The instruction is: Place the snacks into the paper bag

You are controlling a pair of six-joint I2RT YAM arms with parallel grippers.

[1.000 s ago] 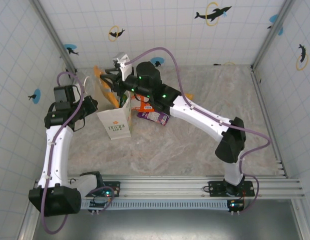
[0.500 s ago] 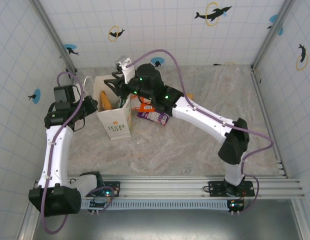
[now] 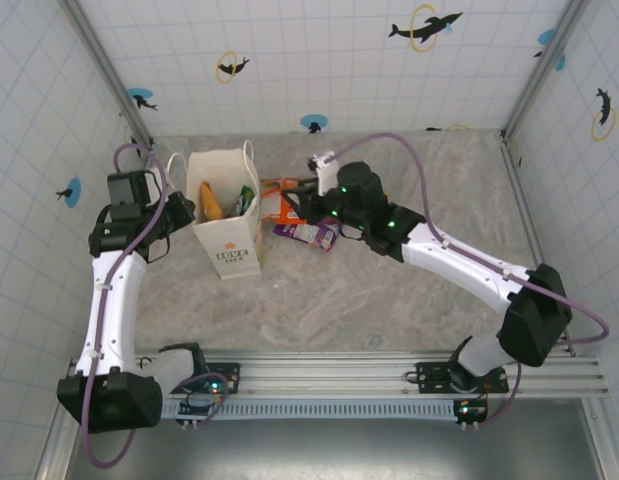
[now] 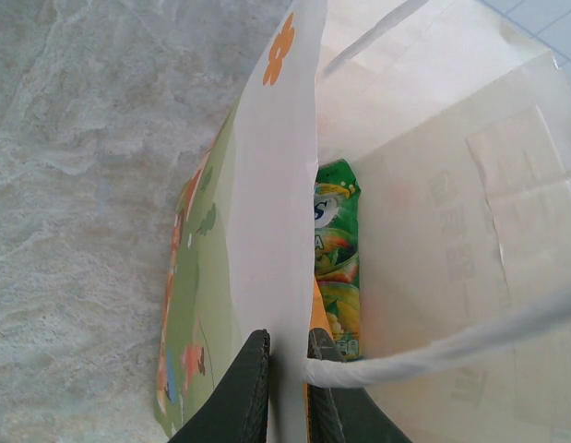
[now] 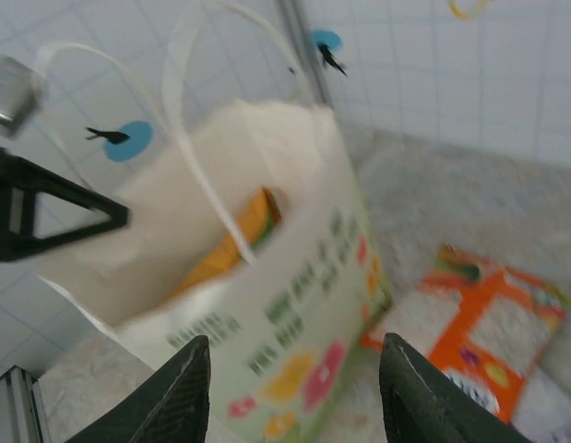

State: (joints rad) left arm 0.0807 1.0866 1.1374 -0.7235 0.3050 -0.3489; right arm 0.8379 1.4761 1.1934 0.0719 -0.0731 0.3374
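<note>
Top view. The paper bag [image 3: 232, 250] stands upright with its mouth open on the marble table [image 3: 389, 300]. The left arm rises from its base, bends at the elbow and reaches to the bag's left edge. There the left gripper [image 3: 189, 208] sits at the rim. The right arm stretches long and high above the table toward the bag's right side. The right gripper [image 3: 297, 203] is just right of the bag, over an orange-white packet [image 3: 277, 205] that lies flat beside the bag. A purple packet [image 3: 309, 233] lies near the bag's right side, nearer the arm bases. Inside the bag are a yellow-orange packet [image 3: 211, 200] and a green packet [image 3: 245, 198].

Left wrist view. The left gripper [image 4: 285, 392] has its fingers [image 4: 243, 392] nearly together, pinching the paper bag [image 4: 285, 185] wall, one finger outside and one inside. A green packet [image 4: 336, 268] stands against the inner face of that wall. A white string handle [image 4: 433, 349] crosses the bag's mouth.

Right wrist view (blurred). The right gripper [image 5: 294, 397] has its fingers [image 5: 188, 392] spread apart with nothing between them. It points at the paper bag [image 5: 285, 314], which leans slightly. A yellow-orange packet [image 5: 231, 242] shows inside the bag. The orange-white packet [image 5: 479, 318] lies on the table just right of the bag.
</note>
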